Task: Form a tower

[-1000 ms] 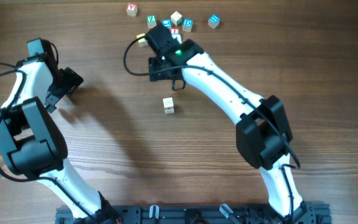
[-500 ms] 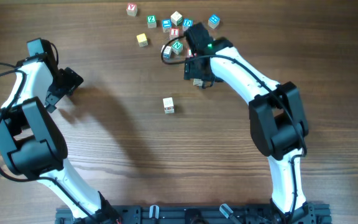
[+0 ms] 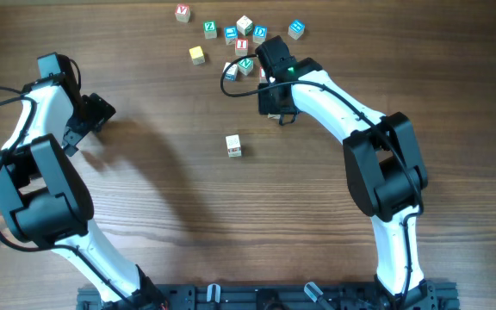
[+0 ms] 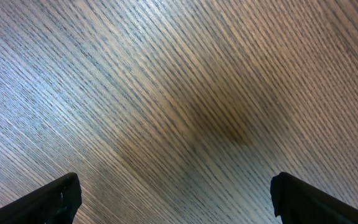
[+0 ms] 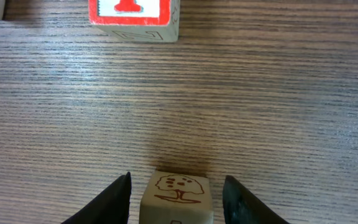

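The tower (image 3: 233, 145) is a narrow stack of pale cubes near the table's middle; from above I cannot tell its height. My right gripper (image 3: 269, 86) hangs over the lower right of the loose cube cluster. In the right wrist view a pale cube with a brown tree drawing (image 5: 178, 198) sits on the table between the fingers of my right gripper (image 5: 178, 178), with a small gap on each side. A red-lettered cube (image 5: 133, 14) lies just ahead. My left gripper (image 3: 97, 112) stands wide open at the far left, and in its own view my left gripper (image 4: 174, 180) has only bare wood below.
Several loose letter cubes lie at the back: a red Y cube (image 3: 182, 12), a green Z cube (image 3: 209, 28), a yellow cube (image 3: 197, 54), a green V cube (image 3: 245, 65), a red I cube (image 3: 242, 45) and blue cubes (image 3: 295, 28). The right forearm (image 3: 334, 108) stretches diagonally above the table.
My right gripper swung right from the cluster's left side to its lower right, and its jaws narrowed around the tree cube. The left arm has not moved.
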`<action>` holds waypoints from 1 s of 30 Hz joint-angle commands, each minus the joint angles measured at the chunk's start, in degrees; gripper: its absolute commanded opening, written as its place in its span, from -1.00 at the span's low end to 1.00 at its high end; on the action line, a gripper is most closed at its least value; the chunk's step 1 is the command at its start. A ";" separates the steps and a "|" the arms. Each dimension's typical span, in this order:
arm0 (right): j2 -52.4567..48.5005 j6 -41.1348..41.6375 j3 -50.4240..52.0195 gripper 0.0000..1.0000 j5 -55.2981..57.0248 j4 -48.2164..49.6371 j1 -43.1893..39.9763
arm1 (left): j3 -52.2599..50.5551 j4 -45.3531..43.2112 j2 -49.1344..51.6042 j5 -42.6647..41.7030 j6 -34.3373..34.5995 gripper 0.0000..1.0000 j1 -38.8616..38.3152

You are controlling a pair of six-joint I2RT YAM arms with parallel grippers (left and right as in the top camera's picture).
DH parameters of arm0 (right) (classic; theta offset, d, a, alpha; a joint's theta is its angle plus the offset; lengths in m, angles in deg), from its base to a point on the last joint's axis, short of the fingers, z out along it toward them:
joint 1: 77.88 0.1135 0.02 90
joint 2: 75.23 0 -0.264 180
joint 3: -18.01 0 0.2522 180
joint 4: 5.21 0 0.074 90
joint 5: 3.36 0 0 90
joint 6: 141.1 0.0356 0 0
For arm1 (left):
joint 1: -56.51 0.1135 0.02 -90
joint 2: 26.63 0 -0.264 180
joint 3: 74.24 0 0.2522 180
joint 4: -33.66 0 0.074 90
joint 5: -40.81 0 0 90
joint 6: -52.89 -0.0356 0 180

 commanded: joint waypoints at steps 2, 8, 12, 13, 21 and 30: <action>0.87 -1.60 0.22 -0.27 1.38 0.11 0.15 | -0.26 0.02 0.02 0.52 0.13 1.00 0.20; 0.87 -1.42 0.22 -0.17 1.31 0.17 0.15 | -0.26 0.02 0.02 0.52 0.13 1.00 0.20; 0.87 -1.46 0.22 -0.39 1.31 -0.39 0.15 | -0.26 0.00 0.02 0.52 0.11 1.00 0.20; 0.87 -1.44 0.22 -0.39 1.31 -0.59 0.15 | -0.26 0.00 0.02 0.52 0.11 1.00 0.20; 0.87 -0.48 0.22 0.00 1.36 -2.51 0.15 | -0.26 0.00 0.02 0.52 0.13 1.00 0.20; 7.41 -0.17 -6.67 -0.43 -2.10 -5.68 0.74 | -0.26 0.02 0.02 0.52 0.11 1.00 0.20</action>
